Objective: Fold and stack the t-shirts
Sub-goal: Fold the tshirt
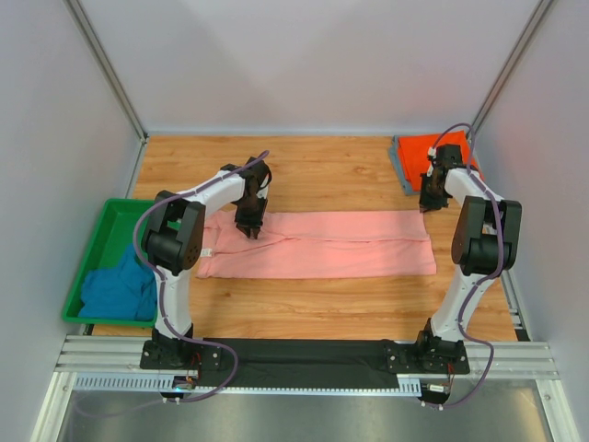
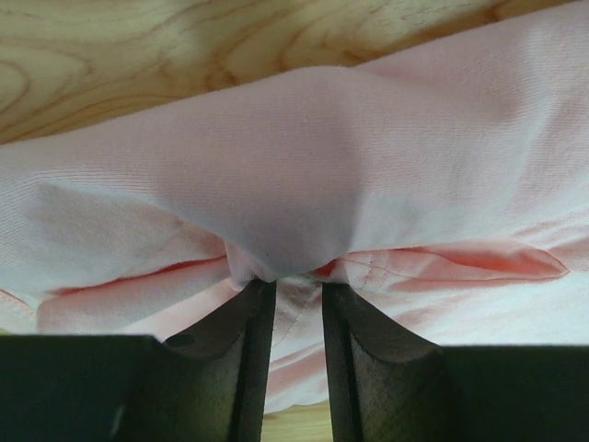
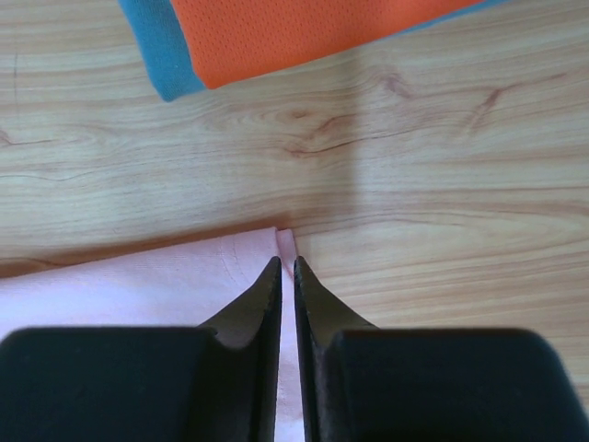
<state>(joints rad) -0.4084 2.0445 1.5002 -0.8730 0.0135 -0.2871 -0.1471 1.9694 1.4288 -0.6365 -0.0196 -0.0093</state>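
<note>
The wooden table [image 1: 322, 161] carries everything. The biggest item on it is the salmon-pink t-shirt [image 1: 340, 244], lying flat as a long band across the middle, running from near the left edge almost to the right edge. It looks already folded lengthwise, with the sleeves tucked in.

At the left edge sits the green bin [image 1: 110, 221], with a teal-blue t-shirt [image 1: 118, 293] crumpled in its near end, not yet folded. In the far right corner is a small neat stack: an orange-red t-shirt [image 1: 423, 152] lying on a blue t-shirt [image 3: 156, 46], of which only the edge shows.

The left gripper [image 1: 250, 230] is in from the band's far edge, towards its left end. Its wrist view shows the fingers [image 2: 248, 368] clamped on a bunched ridge of pink cloth. The right gripper [image 1: 429, 204] is at the band's far right corner, its jaws drawn almost together with the corner of the cloth lying flat beneath their tips.

By my reckoning the job is about half done. Two tees are stacked and the pink one is partway folded, still needing its crosswise folds and a move to the stack. The one in the bin is untouched.
</note>
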